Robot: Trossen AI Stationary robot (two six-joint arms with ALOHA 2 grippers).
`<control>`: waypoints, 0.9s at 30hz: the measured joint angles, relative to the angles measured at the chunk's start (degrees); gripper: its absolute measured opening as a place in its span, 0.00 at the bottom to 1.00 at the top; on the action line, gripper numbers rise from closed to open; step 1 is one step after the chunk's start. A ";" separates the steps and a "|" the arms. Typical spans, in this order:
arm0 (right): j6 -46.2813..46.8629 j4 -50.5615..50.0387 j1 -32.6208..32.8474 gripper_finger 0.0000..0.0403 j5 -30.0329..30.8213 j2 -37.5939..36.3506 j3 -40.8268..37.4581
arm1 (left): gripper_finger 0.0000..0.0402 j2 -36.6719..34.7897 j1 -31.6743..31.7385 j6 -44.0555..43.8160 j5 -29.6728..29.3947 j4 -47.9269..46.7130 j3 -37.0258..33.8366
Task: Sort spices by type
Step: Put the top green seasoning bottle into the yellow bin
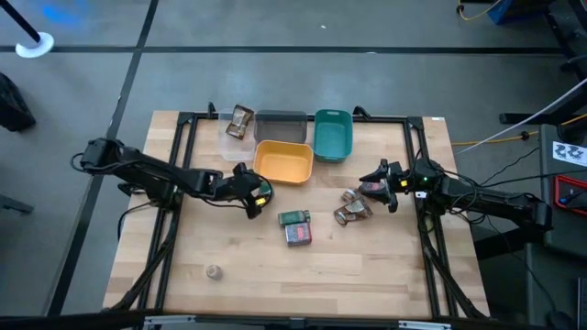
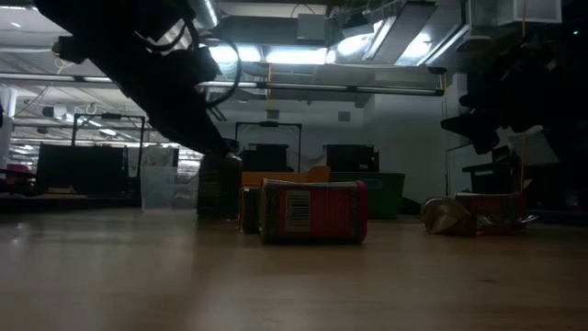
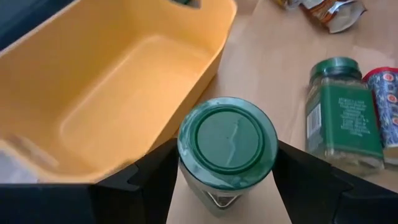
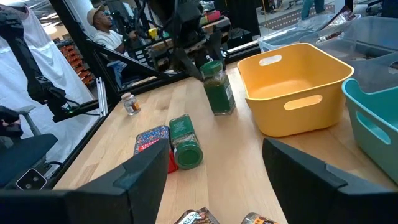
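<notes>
One green-capped jar point(image 3: 227, 146) stands upright; another point(image 1: 293, 218) lies beside a red box point(image 1: 299, 235); brown packets point(image 1: 354, 206) right; tiny tin point(image 1: 214, 271) apart.

A yellow plastic tray point(image 1: 282, 162) sits on the light wooden table point(image 1: 238, 284), just in front of a grey tray point(image 1: 280, 126), with a teal tray point(image 1: 333, 134) beside them and a clear tray point(image 1: 227, 147) at the far left.

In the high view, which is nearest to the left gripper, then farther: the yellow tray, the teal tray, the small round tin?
From the left gripper:
1. Yellow tray, just beyond it.
2. Teal tray, at the back, past the yellow one.
3. Small round tin, alone near the table's front edge.
</notes>
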 joint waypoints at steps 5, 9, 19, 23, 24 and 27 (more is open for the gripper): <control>-0.02 0.03 0.00 0.64 -0.02 0.00 0.00 | 0.58 3.41 0.02 4.36 -0.14 5.65 0.02; 0.00 0.03 0.00 0.64 -0.02 0.00 0.00 | 0.56 4.32 0.02 4.42 -0.67 7.65 0.00; -0.01 0.00 0.00 0.64 -0.02 0.00 -0.02 | 0.45 4.40 0.00 6.13 -0.52 8.85 -0.09; -0.02 -0.01 0.00 0.64 -0.02 0.00 0.00 | 0.45 4.41 0.00 6.13 -0.54 9.04 -0.09; -0.02 -0.02 0.00 0.64 -0.02 0.00 0.00 | 0.45 4.41 0.00 6.13 -0.54 9.34 -0.11; -0.02 -0.02 0.00 0.64 -0.02 0.00 0.00 | 0.46 4.56 0.00 6.27 -0.64 11.06 -0.26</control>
